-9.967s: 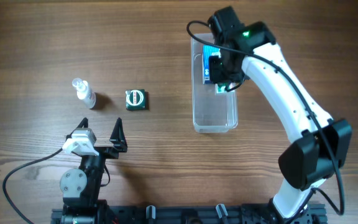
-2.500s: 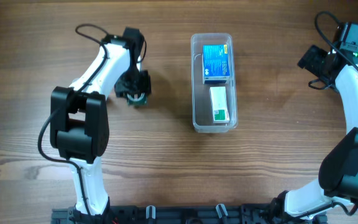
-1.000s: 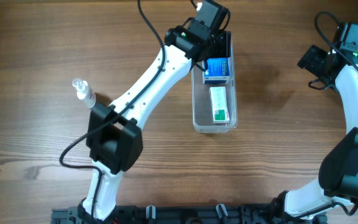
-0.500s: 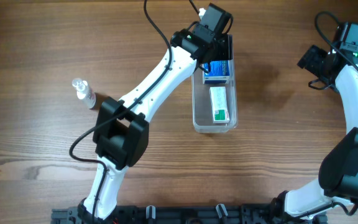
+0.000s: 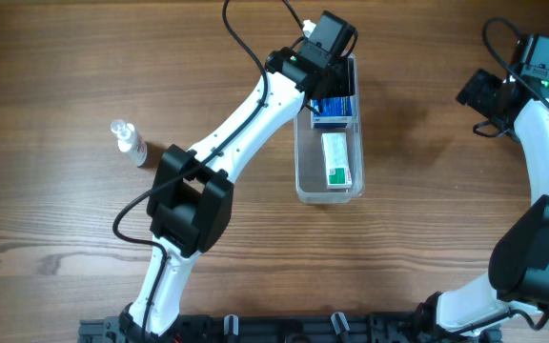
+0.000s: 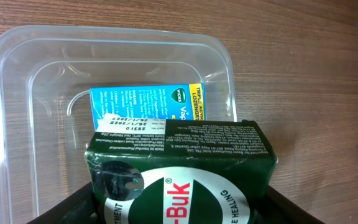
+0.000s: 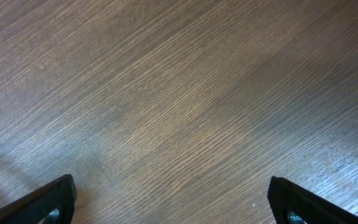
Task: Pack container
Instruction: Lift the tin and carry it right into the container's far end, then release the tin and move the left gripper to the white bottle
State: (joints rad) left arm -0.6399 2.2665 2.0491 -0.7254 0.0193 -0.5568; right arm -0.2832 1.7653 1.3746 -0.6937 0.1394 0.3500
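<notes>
Placing step, I judge: left gripper grasping the green box over the container, above its blue box; next probably lower, release; right gripper spread wide

From the left wrist, the left gripper has its 2 dark fingers pressed against either side of a dark green box with white lettering, which fills the bottom of the view. Past it lies the clear container, rounded corners showing, on the wooden table. 1 blue box lies flat on the container's floor, its near edge hidden behind the green box; I cannot tell whether the 2 boxes touch.
</notes>
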